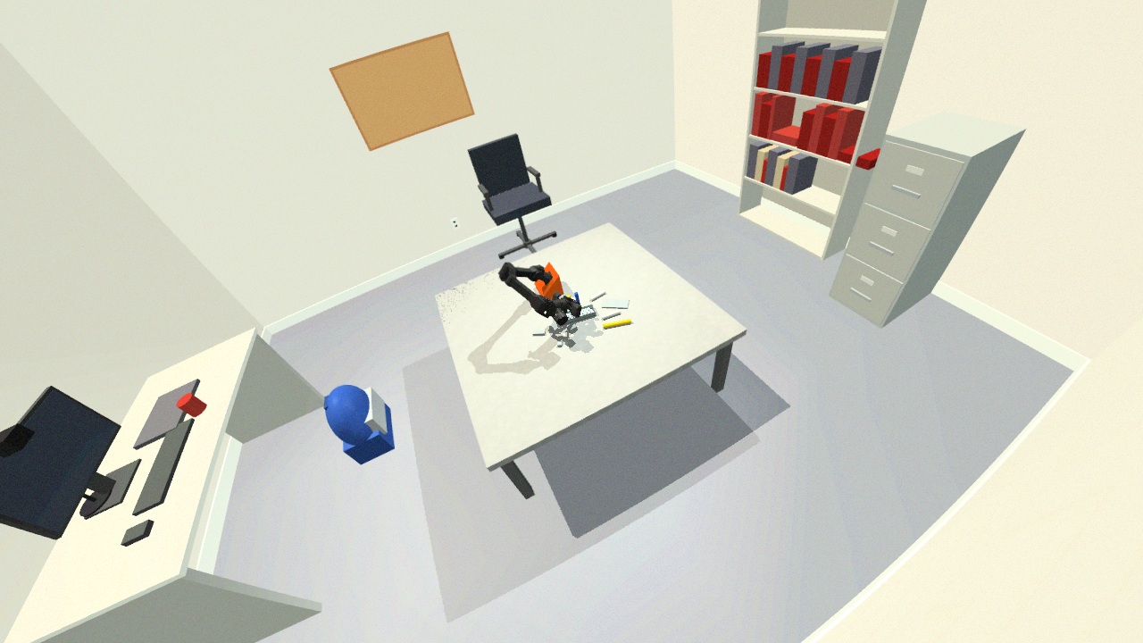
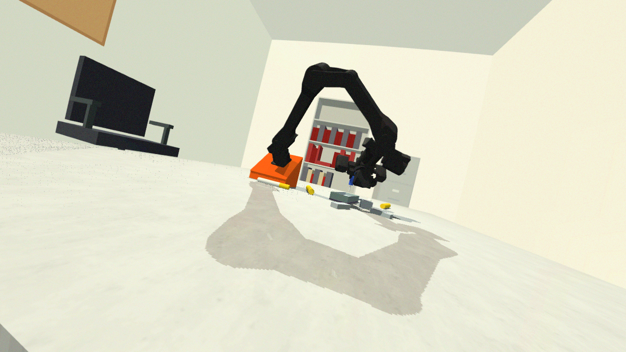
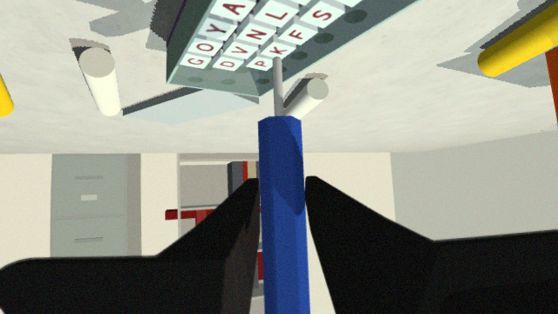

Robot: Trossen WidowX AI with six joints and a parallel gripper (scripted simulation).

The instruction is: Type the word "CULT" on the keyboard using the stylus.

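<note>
My gripper [image 1: 569, 308] [image 2: 355, 176] [image 3: 282, 187] is shut on the blue stylus [image 2: 350, 180] [image 3: 281, 148], whose thin grey tip points at the keyboard. The keyboard [image 2: 343, 197] [image 3: 176, 58] is a grey-green tray with white keys and red letters. In the wrist view the tip overlaps the lower edge of the K key [image 3: 279, 49], beside the P key [image 3: 261, 63]. The L key [image 3: 281, 15] shows further up. In the exterior view the tip is just above the keyboard. No C, U or T key shows. Whether the tip touches a key cannot be told.
Yellow cylinders [image 1: 617, 323] [image 3: 519, 39], white cylinders [image 3: 105, 89] [image 3: 311, 93] and a flat pale plate [image 1: 615, 304] [image 3: 187, 106] lie around the keyboard. Grey blocks [image 2: 366, 203] lie close beside it. The orange arm base [image 1: 548, 281] [image 2: 273, 172] stands behind.
</note>
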